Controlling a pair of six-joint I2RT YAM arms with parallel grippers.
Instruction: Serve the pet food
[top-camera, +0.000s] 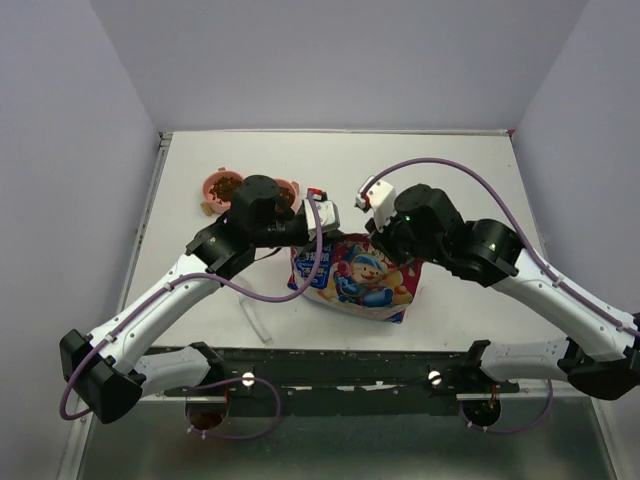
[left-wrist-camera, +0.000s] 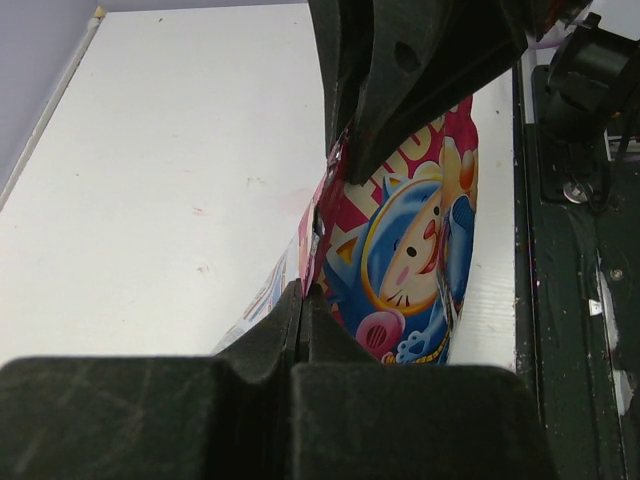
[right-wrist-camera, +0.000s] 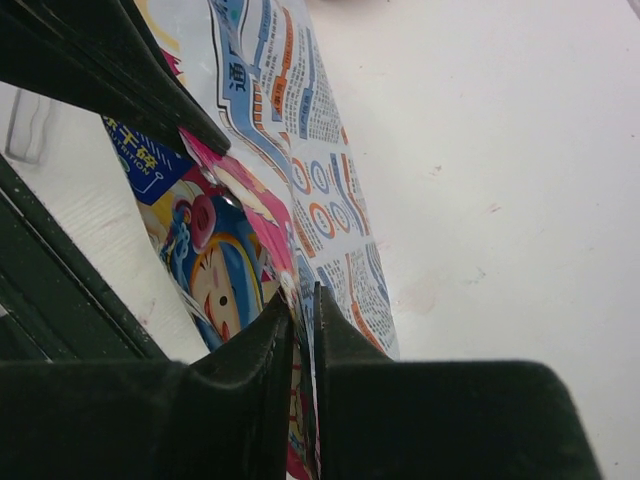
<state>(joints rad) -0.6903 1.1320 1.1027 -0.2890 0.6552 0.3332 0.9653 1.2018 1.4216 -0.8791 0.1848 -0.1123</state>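
The pet food is dark brown kibble lying in a pink bowl at the back left. The pink-and-blue cartoon bag stands mid-table, held up by its top edge. My left gripper is shut on the bag's top edge from the left. My right gripper straddles the same edge of the bag from the right. Its jaws stand a narrow slit apart, with the film in the gap against one finger.
A second pink bowl sits behind my left wrist, mostly hidden. A clear plastic scoop lies near the front edge, left of the bag. The black base rail runs along the near edge.
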